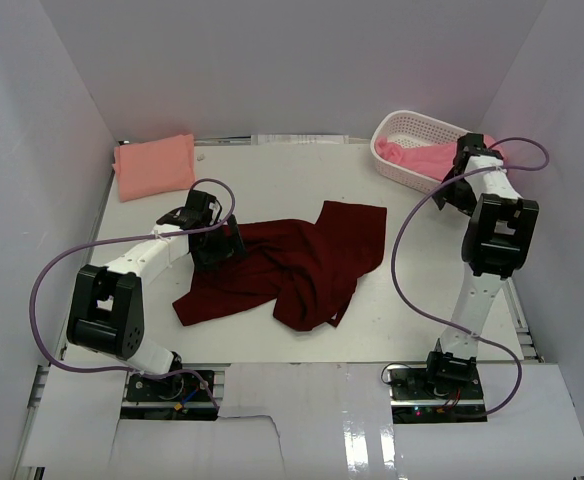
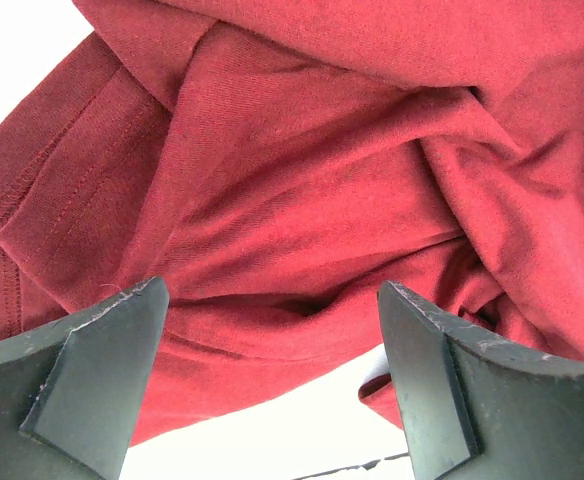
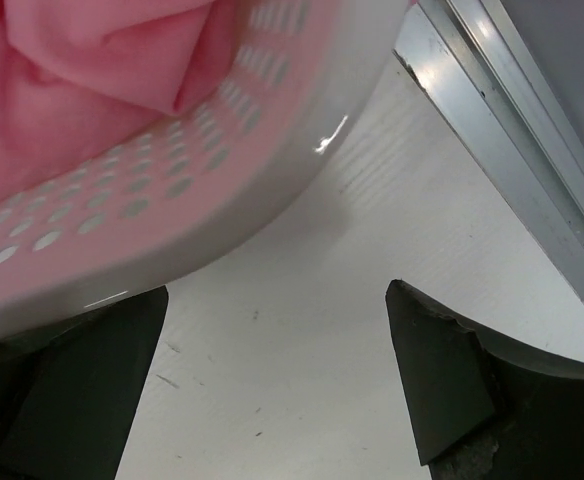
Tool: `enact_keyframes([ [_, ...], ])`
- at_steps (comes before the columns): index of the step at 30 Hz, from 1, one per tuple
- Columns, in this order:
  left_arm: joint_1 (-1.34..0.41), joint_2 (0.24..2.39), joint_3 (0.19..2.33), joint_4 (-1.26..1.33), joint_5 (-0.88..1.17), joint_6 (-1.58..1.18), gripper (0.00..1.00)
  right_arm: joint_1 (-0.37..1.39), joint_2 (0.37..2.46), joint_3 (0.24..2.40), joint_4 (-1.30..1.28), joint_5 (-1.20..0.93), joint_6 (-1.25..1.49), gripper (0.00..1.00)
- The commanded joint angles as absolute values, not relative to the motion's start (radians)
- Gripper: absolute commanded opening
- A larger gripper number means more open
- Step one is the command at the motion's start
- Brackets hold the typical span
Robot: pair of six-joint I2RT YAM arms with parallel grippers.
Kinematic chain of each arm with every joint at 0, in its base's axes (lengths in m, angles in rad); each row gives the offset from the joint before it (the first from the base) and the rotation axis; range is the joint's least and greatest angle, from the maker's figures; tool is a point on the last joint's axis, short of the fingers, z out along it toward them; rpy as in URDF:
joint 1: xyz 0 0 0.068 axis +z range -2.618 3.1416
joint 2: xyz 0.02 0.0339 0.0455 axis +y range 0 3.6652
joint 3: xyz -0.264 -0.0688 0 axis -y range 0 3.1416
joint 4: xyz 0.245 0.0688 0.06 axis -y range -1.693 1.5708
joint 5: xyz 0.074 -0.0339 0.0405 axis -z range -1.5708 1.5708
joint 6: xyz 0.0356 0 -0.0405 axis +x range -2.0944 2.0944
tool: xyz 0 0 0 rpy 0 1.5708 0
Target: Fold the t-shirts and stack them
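Note:
A dark maroon t-shirt (image 1: 292, 262) lies crumpled in the middle of the table. My left gripper (image 1: 220, 243) hovers over its left edge, open and empty; the left wrist view shows the maroon cloth (image 2: 322, 170) just past the open fingers (image 2: 102, 370). A salmon-peach t-shirt (image 1: 154, 165) lies folded at the far left. A brighter pink t-shirt (image 1: 424, 157) lies in the white basket (image 1: 404, 125) at the far right. My right gripper (image 1: 454, 185) is open and empty beside the basket's near right side; the right wrist view shows the basket wall (image 3: 172, 200) and pink cloth (image 3: 82, 90).
White walls enclose the table on the left, back and right. A metal rail (image 3: 532, 170) runs along the table's right edge close to my right gripper. Purple cables loop off both arms.

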State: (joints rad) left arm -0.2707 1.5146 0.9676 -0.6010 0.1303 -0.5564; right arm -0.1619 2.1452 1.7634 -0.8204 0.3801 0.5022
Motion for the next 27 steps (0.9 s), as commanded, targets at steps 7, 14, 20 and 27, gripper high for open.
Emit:
enact_keyframes([
  [7,-0.273,1.505,0.997,-0.611,0.118,-0.537,0.97,-0.172,2.345,2.125,-0.827,0.351,0.555,0.96],
  [14,-0.273,1.529,1.034,-0.630,0.109,-0.525,0.97,-0.173,2.413,2.226,-0.772,0.292,0.560,0.96],
  [20,-0.273,1.520,1.040,-0.641,0.107,-0.526,0.97,-0.176,2.433,2.249,-0.681,0.124,0.552,0.95],
  [27,-0.275,1.488,1.058,-0.649,0.112,-0.532,0.97,-0.152,2.228,2.099,-0.627,-0.007,0.463,0.93],
])
